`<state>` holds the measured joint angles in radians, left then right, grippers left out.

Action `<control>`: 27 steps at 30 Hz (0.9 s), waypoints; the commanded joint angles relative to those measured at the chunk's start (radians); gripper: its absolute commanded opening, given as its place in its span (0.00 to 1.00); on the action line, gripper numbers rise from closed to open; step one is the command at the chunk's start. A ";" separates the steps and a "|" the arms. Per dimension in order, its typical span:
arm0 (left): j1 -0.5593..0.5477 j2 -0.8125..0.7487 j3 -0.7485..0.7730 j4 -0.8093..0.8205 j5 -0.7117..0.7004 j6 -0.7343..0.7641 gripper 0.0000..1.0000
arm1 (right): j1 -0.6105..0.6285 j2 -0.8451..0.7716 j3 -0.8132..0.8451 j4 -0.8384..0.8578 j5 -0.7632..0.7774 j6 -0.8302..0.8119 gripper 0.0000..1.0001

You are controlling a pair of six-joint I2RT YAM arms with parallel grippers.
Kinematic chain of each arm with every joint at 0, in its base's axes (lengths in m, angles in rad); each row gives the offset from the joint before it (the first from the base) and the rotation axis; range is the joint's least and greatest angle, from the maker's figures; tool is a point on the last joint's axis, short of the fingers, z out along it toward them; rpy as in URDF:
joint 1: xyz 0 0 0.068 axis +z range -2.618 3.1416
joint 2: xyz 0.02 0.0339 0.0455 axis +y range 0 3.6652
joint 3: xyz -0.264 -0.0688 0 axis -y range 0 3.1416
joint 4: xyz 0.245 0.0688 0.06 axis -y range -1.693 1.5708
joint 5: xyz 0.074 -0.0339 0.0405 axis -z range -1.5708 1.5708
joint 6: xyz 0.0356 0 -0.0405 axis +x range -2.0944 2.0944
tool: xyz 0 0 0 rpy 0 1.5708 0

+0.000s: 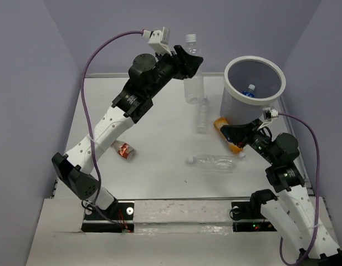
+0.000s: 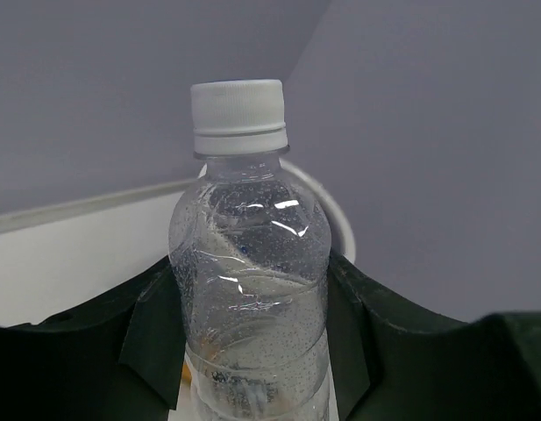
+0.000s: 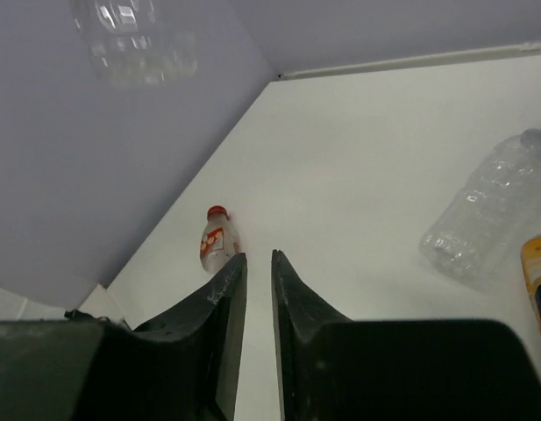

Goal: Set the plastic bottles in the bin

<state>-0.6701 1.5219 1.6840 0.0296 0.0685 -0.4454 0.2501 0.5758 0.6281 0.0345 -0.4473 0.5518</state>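
Note:
My left gripper [image 1: 190, 60] is shut on a clear white-capped bottle [image 1: 193, 83] and holds it upright above the table, left of the bin [image 1: 254, 105]. In the left wrist view the bottle [image 2: 251, 263] fills the space between my fingers [image 2: 156, 333], with the bin's white rim [image 2: 342, 230] behind it. A blue-labelled bottle [image 1: 249, 91] lies inside the bin. My right gripper [image 1: 233, 134] is shut and empty, well above the orange bottle [image 1: 225, 125] at the bin's foot. Two clear bottles [image 1: 214, 162] [image 1: 202, 116] and a red-capped bottle [image 1: 125, 150] lie on the table.
The right wrist view shows my gripper [image 3: 257, 256] pointing toward the red-capped bottle [image 3: 216, 241], a lying clear bottle [image 3: 489, 215] on the right and the orange bottle's edge [image 3: 539, 276]. Purple walls enclose the table on three sides.

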 commanded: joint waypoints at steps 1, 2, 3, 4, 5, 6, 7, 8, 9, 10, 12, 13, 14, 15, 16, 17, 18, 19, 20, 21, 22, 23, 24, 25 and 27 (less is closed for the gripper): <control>-0.080 0.113 0.117 0.260 -0.100 -0.064 0.45 | 0.008 -0.062 -0.080 -0.042 -0.091 0.017 0.18; -0.094 0.166 0.167 0.303 -0.116 -0.067 0.45 | 0.008 -0.100 -0.094 -0.074 -0.087 0.011 0.18; -0.106 0.196 0.193 0.322 -0.143 -0.067 0.45 | 0.008 -0.115 -0.097 -0.111 -0.087 0.008 0.16; -0.118 0.223 0.222 0.337 -0.157 -0.073 0.45 | 0.008 -0.128 -0.097 -0.128 -0.088 0.004 0.16; -0.137 0.281 0.279 0.375 -0.164 -0.096 0.45 | 0.008 -0.151 -0.097 -0.162 -0.096 -0.001 0.16; -0.143 0.312 0.279 0.395 -0.170 -0.107 0.45 | 0.008 -0.160 -0.097 -0.162 -0.099 -0.001 0.16; -0.154 0.345 0.343 0.412 -0.202 -0.113 0.45 | 0.008 -0.169 -0.097 -0.186 -0.103 -0.004 0.16; -0.173 0.415 0.382 0.437 -0.216 -0.113 0.45 | 0.008 -0.188 -0.099 -0.197 -0.100 -0.009 0.15; -0.181 0.457 0.479 0.443 -0.232 -0.105 0.45 | 0.008 -0.195 -0.102 -0.220 -0.094 -0.019 0.16; -0.192 0.495 0.538 0.446 -0.278 -0.089 0.45 | 0.008 -0.203 -0.100 -0.234 -0.087 -0.024 0.16; -0.219 0.620 0.646 0.452 -0.334 -0.046 0.45 | 0.008 -0.223 -0.097 -0.255 -0.083 -0.032 0.16; -0.227 0.658 0.733 0.489 -0.381 -0.042 0.45 | 0.008 -0.229 -0.096 -0.266 -0.088 -0.033 0.16; -0.232 0.694 0.764 0.512 -0.392 -0.038 0.45 | 0.008 -0.235 -0.097 -0.269 -0.091 -0.033 0.16; -0.241 0.760 0.798 0.529 -0.409 -0.035 0.45 | 0.008 -0.238 -0.097 -0.271 -0.093 -0.033 0.16; -0.244 0.786 0.856 0.561 -0.433 -0.036 0.45 | 0.008 -0.243 -0.097 -0.274 -0.097 -0.032 0.16; -0.246 0.829 0.882 0.585 -0.435 -0.036 0.46 | 0.008 -0.243 -0.096 -0.274 -0.100 -0.036 0.16; -0.246 0.843 0.882 0.607 -0.438 -0.035 0.47 | 0.008 -0.240 -0.094 -0.274 -0.102 -0.036 0.15; -0.247 0.854 0.878 0.630 -0.446 -0.032 0.49 | 0.008 -0.237 -0.091 -0.274 -0.103 -0.041 0.16; -0.247 0.865 0.875 0.663 -0.460 -0.023 0.53 | 0.008 -0.232 -0.087 -0.274 -0.105 -0.043 0.15; -0.247 0.885 0.873 0.673 -0.461 -0.013 0.57 | 0.008 -0.229 -0.081 -0.271 -0.108 -0.044 0.15; -0.247 0.900 0.876 0.684 -0.461 0.006 0.70 | 0.017 -0.222 -0.074 -0.265 -0.107 -0.044 0.15; -0.247 0.900 0.876 0.684 -0.458 0.016 0.77 | 0.017 -0.218 -0.073 -0.265 -0.105 -0.044 0.16; -0.247 0.906 0.870 0.682 -0.457 0.022 0.84 | 0.017 -0.215 -0.068 -0.263 -0.105 -0.046 0.16; -0.249 0.903 0.867 0.682 -0.449 0.027 0.96 | 0.017 -0.212 -0.067 -0.263 -0.103 -0.047 0.15; -0.249 0.897 0.872 0.682 -0.434 0.049 0.99 | 0.026 -0.205 -0.059 -0.269 -0.100 -0.059 0.16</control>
<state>-0.9226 2.4737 2.4638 0.5579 -0.3378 -0.4538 0.2581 0.3588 0.5213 -0.2394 -0.5323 0.5201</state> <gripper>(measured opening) 0.963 0.156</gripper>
